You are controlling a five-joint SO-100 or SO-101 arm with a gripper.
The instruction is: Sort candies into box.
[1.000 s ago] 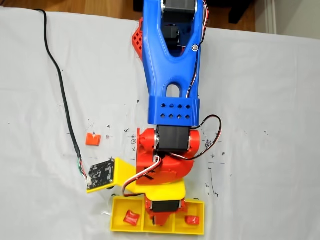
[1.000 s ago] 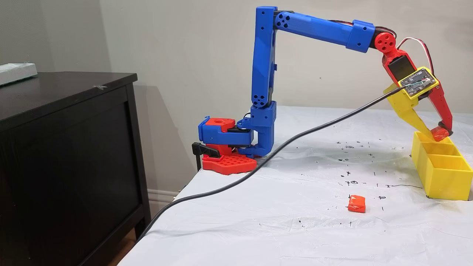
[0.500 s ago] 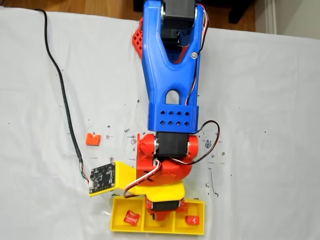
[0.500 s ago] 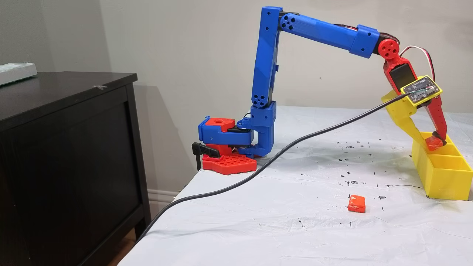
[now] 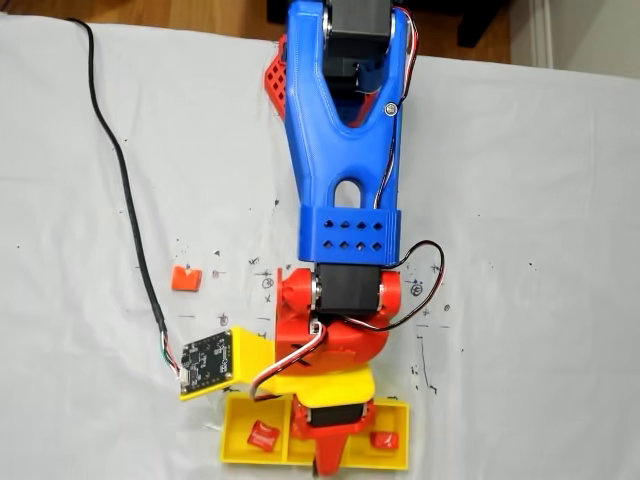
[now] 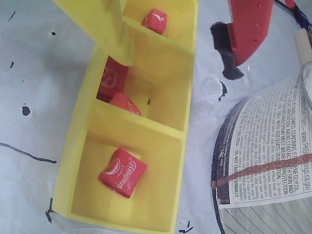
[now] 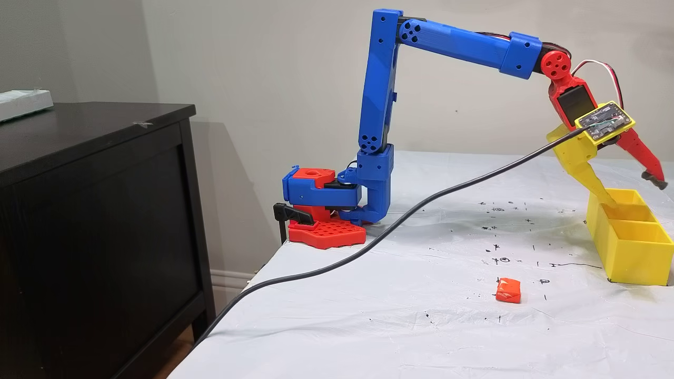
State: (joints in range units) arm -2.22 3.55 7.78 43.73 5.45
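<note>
The yellow box (image 7: 632,247) stands at the table's right end in a fixed view and at the bottom edge from above (image 5: 236,445). My gripper (image 7: 634,193) hangs open over it, yellow finger dipping toward the far compartments, red finger swung outward, nothing held. In the wrist view the gripper (image 6: 178,66) spans the middle compartment, where a red candy (image 6: 113,78) and an orange one (image 6: 126,103) lie. Single red candies sit in the end compartments (image 6: 123,171) (image 6: 155,20). One orange candy (image 7: 508,290) lies loose on the cloth (image 5: 186,278).
A black cable (image 7: 368,247) runs across the white cloth to the camera board (image 7: 604,120) on the wrist. A round printed container (image 6: 263,161) sits right beside the box. A dark cabinet (image 7: 95,210) stands off the table's left edge. The arm's base (image 7: 321,210) is at the back.
The gripper, shut on a red candy, dipped toward the box, then opened. The red finger swung outward, and the candy is no longer between the fingers.
</note>
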